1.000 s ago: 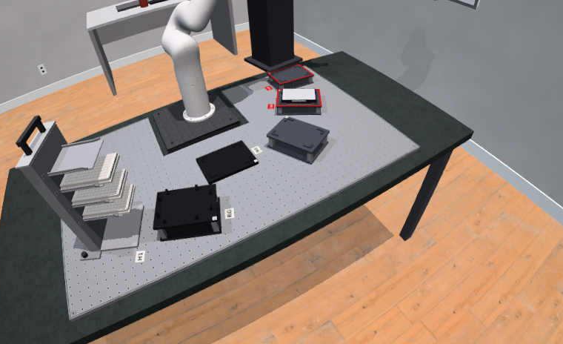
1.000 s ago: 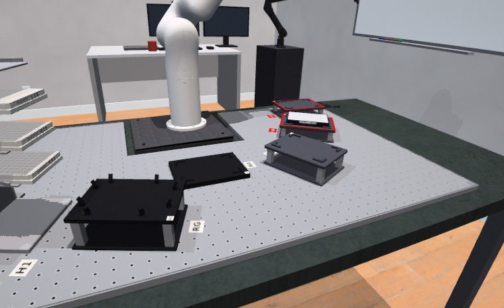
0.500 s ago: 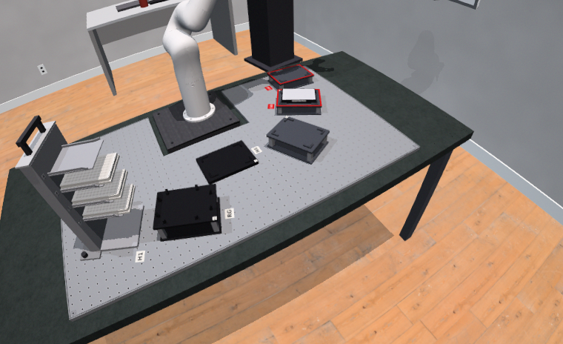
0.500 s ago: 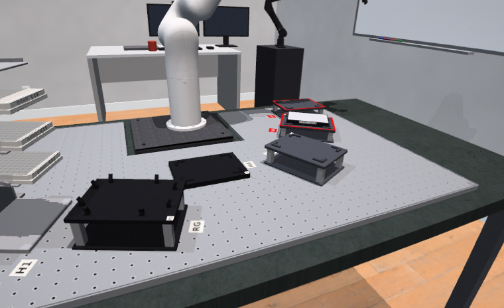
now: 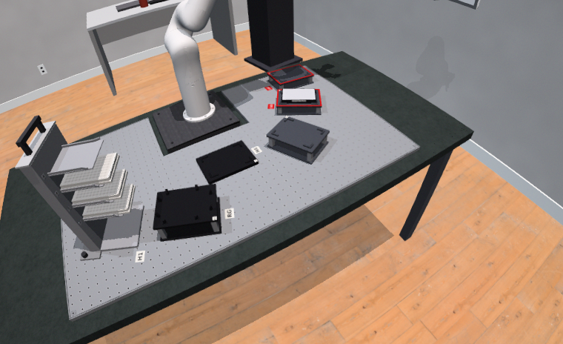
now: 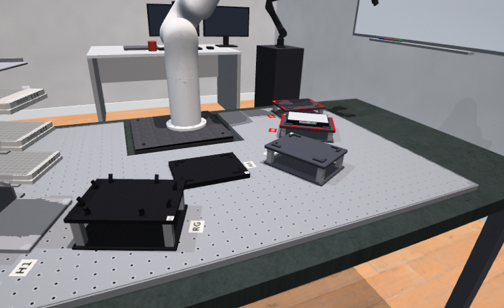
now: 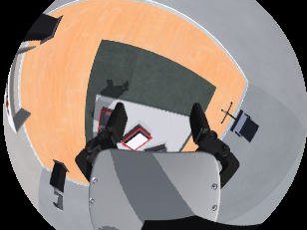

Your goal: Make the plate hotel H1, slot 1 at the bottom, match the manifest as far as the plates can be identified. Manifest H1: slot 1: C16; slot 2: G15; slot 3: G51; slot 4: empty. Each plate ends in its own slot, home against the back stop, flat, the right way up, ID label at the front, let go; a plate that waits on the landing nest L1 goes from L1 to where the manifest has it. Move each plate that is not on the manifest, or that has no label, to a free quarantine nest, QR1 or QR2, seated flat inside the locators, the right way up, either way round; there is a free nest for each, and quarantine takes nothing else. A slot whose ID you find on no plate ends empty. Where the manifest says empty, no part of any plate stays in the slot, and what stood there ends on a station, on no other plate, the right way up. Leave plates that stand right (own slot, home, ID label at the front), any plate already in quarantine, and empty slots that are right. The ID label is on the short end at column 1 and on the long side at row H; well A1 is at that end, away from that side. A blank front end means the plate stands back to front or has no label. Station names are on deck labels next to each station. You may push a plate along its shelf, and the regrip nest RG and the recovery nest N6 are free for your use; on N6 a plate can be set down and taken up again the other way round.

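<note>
On hotel H1 [image 5: 44, 181]: three plates [image 5: 100, 184] (stacked).

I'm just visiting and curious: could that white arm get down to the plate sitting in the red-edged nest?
Probably yes. The white-topped plate lies exposed in the nearer red-bordered nest, nothing above it, close to the arm's base. The gripper is open, empty, high overhead.

Walls [image 5: 403, 34] are plain grey with a pale skirting board [image 5: 527, 185] along their foot. The floor [image 5: 467, 277] is orange wood planking. A white desk [image 6: 162, 51] stands at the far wall, carrying two dark monitors [image 6: 225, 20] and a red cup [image 6: 152, 45]. A black pedestal [image 6: 278, 72] stands just beside it. A whiteboard [image 6: 437, 20] hangs on the side wall. A wall socket [image 5: 41, 68] sits low.
</note>
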`<state>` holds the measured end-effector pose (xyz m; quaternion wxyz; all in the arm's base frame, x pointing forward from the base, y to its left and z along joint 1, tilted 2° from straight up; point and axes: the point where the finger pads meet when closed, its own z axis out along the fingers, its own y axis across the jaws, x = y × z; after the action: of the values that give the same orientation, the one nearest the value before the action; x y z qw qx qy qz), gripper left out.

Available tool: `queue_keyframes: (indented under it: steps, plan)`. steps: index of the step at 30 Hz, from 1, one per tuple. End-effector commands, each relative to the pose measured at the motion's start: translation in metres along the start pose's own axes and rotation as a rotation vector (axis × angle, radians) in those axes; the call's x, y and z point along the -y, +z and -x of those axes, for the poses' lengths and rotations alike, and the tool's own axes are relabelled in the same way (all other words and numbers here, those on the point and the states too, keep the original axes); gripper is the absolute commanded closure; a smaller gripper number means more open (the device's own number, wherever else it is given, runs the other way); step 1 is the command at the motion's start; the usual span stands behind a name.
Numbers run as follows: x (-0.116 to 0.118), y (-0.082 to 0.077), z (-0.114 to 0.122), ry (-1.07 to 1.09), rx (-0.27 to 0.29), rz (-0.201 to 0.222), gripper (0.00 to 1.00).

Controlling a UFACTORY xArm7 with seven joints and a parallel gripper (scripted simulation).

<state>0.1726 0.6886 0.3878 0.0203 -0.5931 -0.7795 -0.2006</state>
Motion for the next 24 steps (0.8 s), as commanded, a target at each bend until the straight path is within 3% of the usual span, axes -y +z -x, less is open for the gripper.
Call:
queue_keyframes:
  steps: [1, 16, 24]
  plan:
    - [-0.019, 0.001, 0.013, 0.026, 0.0, 0.006, 0.0]
    - [-0.061, 0.01, 0.055, 0.298, 0.056, 0.024, 0.0]
    - [-0.083, 0.015, 0.078, 0.342, 0.064, 0.028, 0.0]
